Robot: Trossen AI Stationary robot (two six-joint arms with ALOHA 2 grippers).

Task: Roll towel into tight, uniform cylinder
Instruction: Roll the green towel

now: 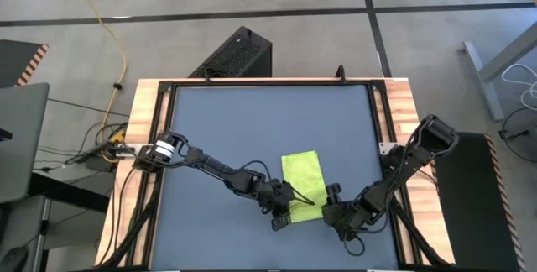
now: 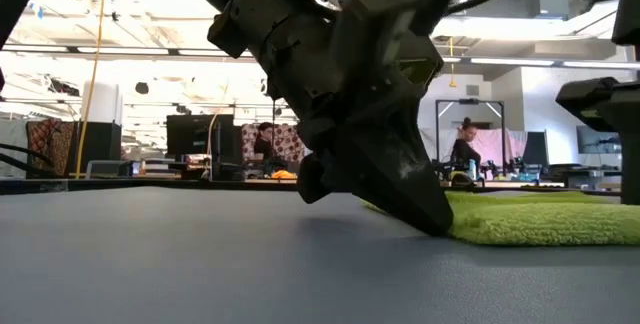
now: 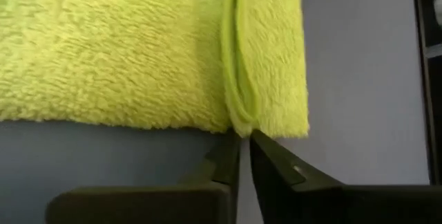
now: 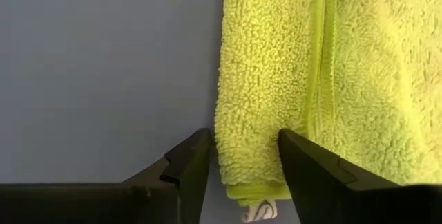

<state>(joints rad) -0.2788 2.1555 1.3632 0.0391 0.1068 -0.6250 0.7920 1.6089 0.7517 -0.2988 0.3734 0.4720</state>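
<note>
The lime towel (image 1: 302, 184) lies flat on the dark blue-grey mat (image 1: 252, 121), with its near strip folded over onto itself. My left gripper (image 1: 288, 211) is at the towel's near left corner, tips down on the mat and nearly shut at the towel's edge; it also shows in the low view (image 2: 435, 226). My right gripper (image 1: 329, 211) is at the near right corner and open. In its wrist view (image 4: 242, 155) one finger stands over the mat beside the folded strip (image 4: 248, 113) and the other over the strip. My left gripper has its two fingertips nearly shut at the seam where the folded-over strip meets the layer below (image 3: 239, 122), on the towel's left side edge. The fingers slant down from the table's left. The towel lies on the mat, slack. My right gripper straddles the folded strip's outer part (image 4: 242, 175); I cannot tell whether its fingers touch the cloth.
The mat is framed by a black rail and wooden table edges (image 1: 394, 112). A small white tag (image 4: 259, 211) sticks out under the towel's corner by my right gripper. People and desks show in the room beyond the table.
</note>
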